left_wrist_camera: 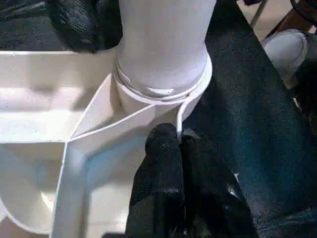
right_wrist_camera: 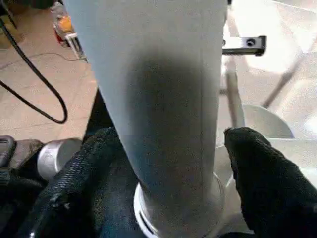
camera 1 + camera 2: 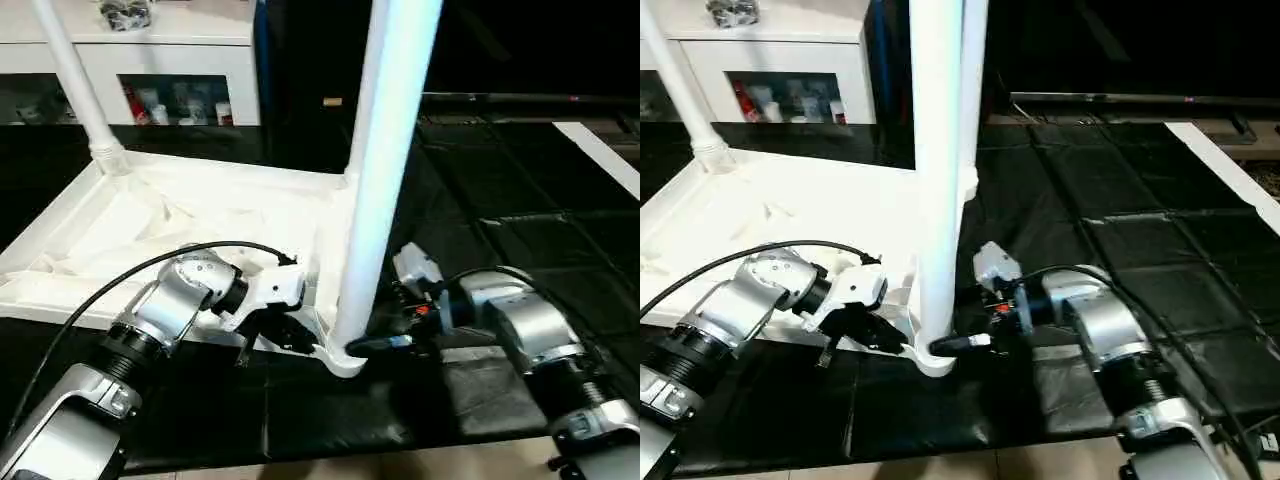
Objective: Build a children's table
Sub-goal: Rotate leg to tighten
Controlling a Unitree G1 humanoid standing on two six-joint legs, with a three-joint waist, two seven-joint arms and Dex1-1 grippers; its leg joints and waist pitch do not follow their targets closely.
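Head view: white table top (image 3: 150, 230) lying upside down on black floor mats (image 3: 520, 230), ribbed underside up. Near corner socket (image 3: 345, 358) holding an upright leg (image 3: 385, 170); a second leg (image 3: 75, 85) standing in the far left corner. Behind, a white glass-door cabinet (image 3: 170, 70). Left gripper (image 3: 280, 330) down at the table's near edge, just left of the near leg. Right gripper (image 3: 385, 343) reaching in from the right at the base of that leg, fingers on either side of it.

Left wrist view: two black fingers (image 1: 161, 188) pressed together, tips closed on either side of the thin rim of the table top (image 1: 74, 139) right beside the socket (image 1: 193, 94) where the leg (image 1: 163, 39) sits.

Right wrist view: leg (image 2: 153, 99) standing between the two black fingers (image 2: 262, 173), one on each side, spread to the leg's width and closed against it just above the socket collar (image 2: 178, 218).
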